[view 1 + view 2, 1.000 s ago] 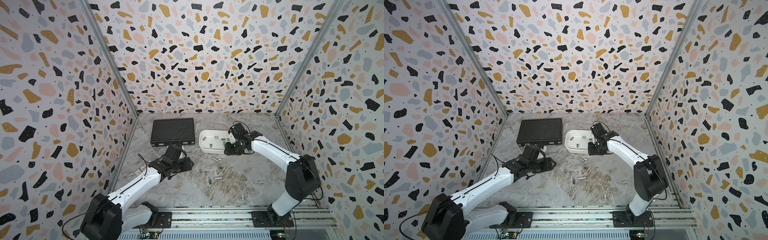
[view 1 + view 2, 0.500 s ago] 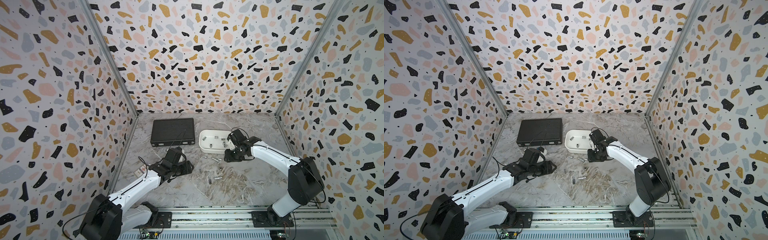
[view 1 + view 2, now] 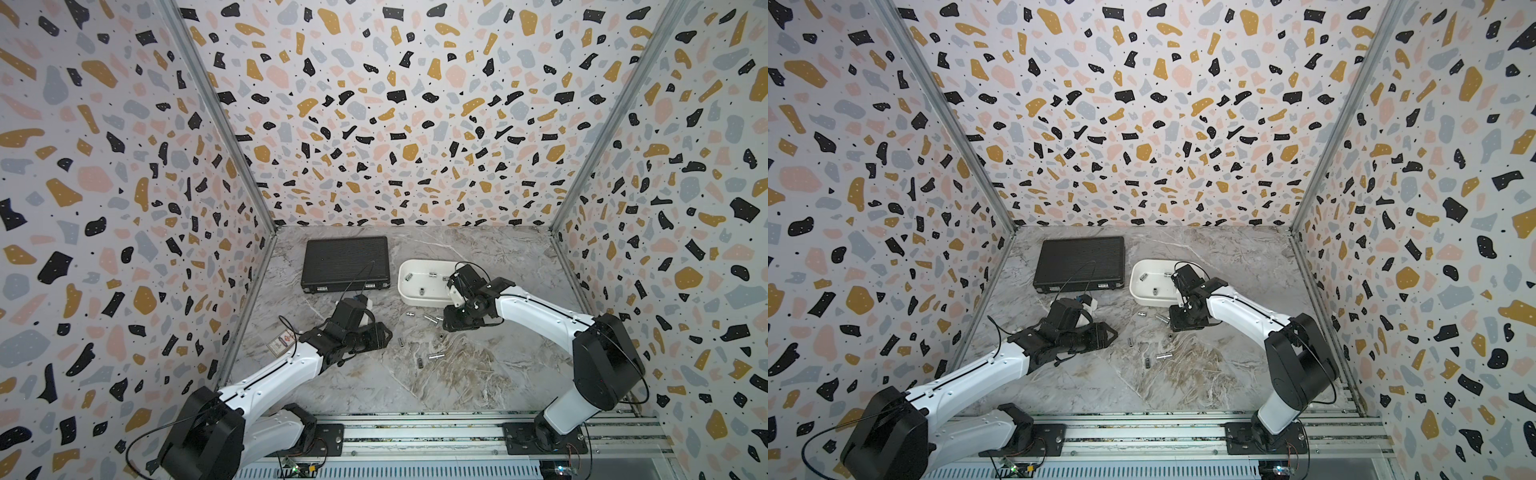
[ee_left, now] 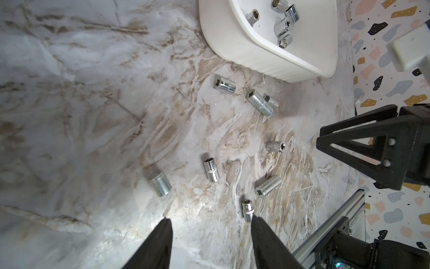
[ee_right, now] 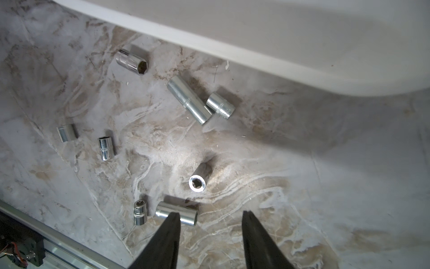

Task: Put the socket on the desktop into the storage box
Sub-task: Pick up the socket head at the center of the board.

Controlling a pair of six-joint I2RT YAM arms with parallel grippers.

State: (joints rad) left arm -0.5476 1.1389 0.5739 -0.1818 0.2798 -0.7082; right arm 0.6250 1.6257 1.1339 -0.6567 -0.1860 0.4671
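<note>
Chrome sockets point(image 5: 197, 184) beside the storage box point(image 4: 232, 42) await transfer; left gripper point(image 4: 211, 219) and right gripper point(image 5: 210, 214) hover half-open and empty, ready to straddle one.

Three terrazzo-print walls point(image 3: 395, 104) around me (black, ochre, pink, grey chips on white), aluminium corner posts point(image 3: 222, 124), slotted rail point(image 3: 415, 432) along my front edge.

Bright, even light, soft shadows; top views bow at edges, and the white glossy plastic tub point(image 5: 302, 46) seems blurred close up.
</note>
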